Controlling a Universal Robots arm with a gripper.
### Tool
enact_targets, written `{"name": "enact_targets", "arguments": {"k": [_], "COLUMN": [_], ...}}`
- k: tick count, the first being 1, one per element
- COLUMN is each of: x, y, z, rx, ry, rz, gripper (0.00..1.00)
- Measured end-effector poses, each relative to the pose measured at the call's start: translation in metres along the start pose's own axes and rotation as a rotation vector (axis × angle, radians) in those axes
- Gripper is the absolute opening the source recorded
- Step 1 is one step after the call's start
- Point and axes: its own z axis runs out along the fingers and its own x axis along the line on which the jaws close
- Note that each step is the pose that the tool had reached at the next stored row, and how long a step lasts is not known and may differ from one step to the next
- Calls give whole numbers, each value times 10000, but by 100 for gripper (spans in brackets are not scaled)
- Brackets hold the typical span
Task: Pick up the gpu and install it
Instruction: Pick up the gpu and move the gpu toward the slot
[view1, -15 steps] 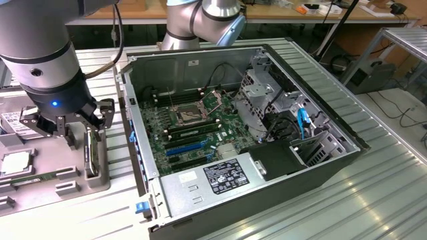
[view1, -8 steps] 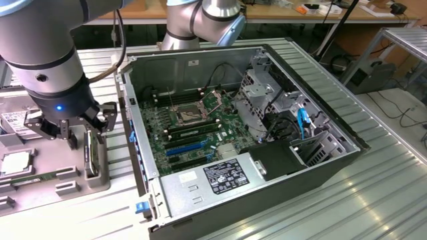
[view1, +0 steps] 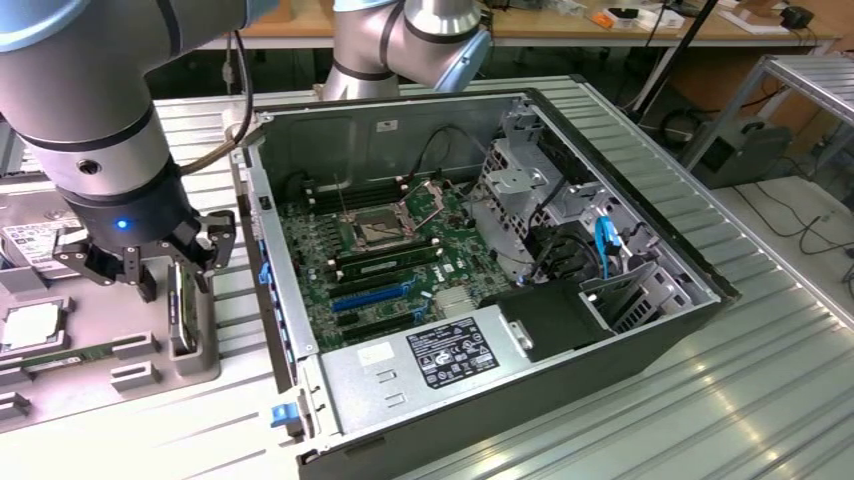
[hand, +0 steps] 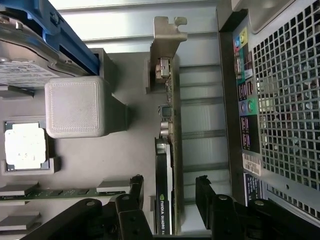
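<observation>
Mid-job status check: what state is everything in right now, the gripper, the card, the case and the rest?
gripper: open, straddling the gpu, a gap on each side.
gpu: standing on edge in the grey tray, not yet lifted.
computer case: side open, motherboard exposed.
processor: lying flat in its tray pocket.

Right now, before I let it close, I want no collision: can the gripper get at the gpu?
Probably yes. The open gripper straddles the gpu, which stands on edge in the grey tray. Nothing seems to lie between its jaws and the card.
</observation>
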Motion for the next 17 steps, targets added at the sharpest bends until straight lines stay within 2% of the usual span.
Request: {"name": "enact_targets", "arguments": {"k": [9, 17], "x": [2, 2], "y": [-16, -17], "z": [136, 142], "rx": [0, 0], "ry": [0, 0], "rz": [0, 0], "gripper": [54, 54]}}
